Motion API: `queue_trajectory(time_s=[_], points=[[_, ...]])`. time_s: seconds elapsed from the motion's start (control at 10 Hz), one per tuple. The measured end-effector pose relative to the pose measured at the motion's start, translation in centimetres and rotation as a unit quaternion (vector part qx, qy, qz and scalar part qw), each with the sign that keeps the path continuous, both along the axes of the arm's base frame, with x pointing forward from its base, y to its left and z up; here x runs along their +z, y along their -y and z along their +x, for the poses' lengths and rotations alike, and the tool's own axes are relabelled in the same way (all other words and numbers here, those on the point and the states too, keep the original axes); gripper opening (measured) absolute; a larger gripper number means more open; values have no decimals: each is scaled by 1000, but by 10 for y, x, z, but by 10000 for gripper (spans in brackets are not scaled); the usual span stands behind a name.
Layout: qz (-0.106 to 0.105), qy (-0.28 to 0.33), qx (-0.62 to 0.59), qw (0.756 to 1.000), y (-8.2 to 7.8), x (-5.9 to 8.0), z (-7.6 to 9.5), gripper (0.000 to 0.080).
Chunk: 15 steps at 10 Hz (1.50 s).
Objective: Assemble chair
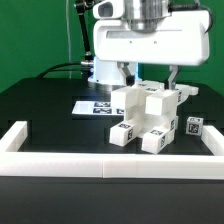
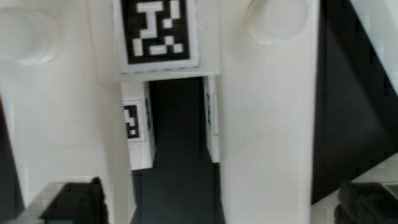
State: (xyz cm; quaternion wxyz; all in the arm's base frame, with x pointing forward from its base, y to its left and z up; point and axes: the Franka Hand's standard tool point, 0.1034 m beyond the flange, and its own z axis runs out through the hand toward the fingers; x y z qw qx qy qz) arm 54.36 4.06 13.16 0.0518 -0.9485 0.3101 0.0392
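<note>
The partly built white chair (image 1: 146, 112) stands in the middle of the black table, blocky pieces joined together, with marker tags on its lower front parts. A small loose white piece with a tag (image 1: 193, 126) lies just off the chair on the exterior view's right. My gripper (image 1: 150, 80) hangs right over the chair, jaws spread wide, with one dark finger on each side of the chair's top. In the wrist view the chair's white bars (image 2: 267, 110) and a tag (image 2: 157, 30) fill the picture. My gripper (image 2: 217, 205) is open around them; the fingertips (image 2: 71, 202) show only in the corners.
The marker board (image 1: 92, 106) lies flat behind the chair on the exterior view's left. A long low white border rail (image 1: 110, 166) runs along the front and up the left side (image 1: 15, 136). Cables hang behind the arm's base.
</note>
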Motion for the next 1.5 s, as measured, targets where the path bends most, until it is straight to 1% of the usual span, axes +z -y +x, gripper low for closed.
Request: queue_trajectory(time_s=[0.2, 0.3, 0.4, 0.5, 0.7, 0.9, 1.1, 1.3, 1.5], points=[[6, 6, -23, 1000, -17, 16, -1, 649], [7, 4, -35, 999, -29, 19, -4, 649], [8, 1, -62, 998, -48, 21, -11, 649], [6, -7, -77, 997, -67, 18, -16, 649], [-1, -10, -101, 995, -88, 6, -19, 649], [0, -9, -94, 996, -85, 7, -18, 649], [-1, -8, -92, 996, -87, 6, -18, 649], [-1, 0, -50, 999, -106, 3, -18, 649], [1, 1, -5, 1000, -116, 1, -8, 649]])
